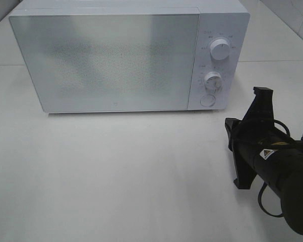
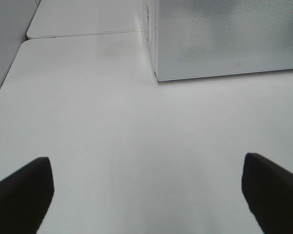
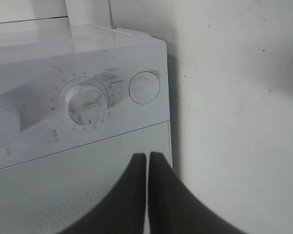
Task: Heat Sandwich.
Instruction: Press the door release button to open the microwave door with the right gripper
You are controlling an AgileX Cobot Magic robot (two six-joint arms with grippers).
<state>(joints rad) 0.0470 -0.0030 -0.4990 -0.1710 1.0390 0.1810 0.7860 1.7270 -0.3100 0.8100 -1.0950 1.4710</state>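
The sandwich is out of view. A white microwave stands at the back of the table with its door shut. My right gripper is shut with nothing between its black fingers, and it points at the door's edge just below the control panel. In the exterior high view the right arm reaches in from the lower right, short of the microwave's right front corner. My left gripper is open and empty above bare table, with the microwave's left corner ahead of it.
The control panel carries an upper knob, a lower knob and a round button. White tabletop stretches in front of the microwave. A seam between two tables runs beside the microwave.
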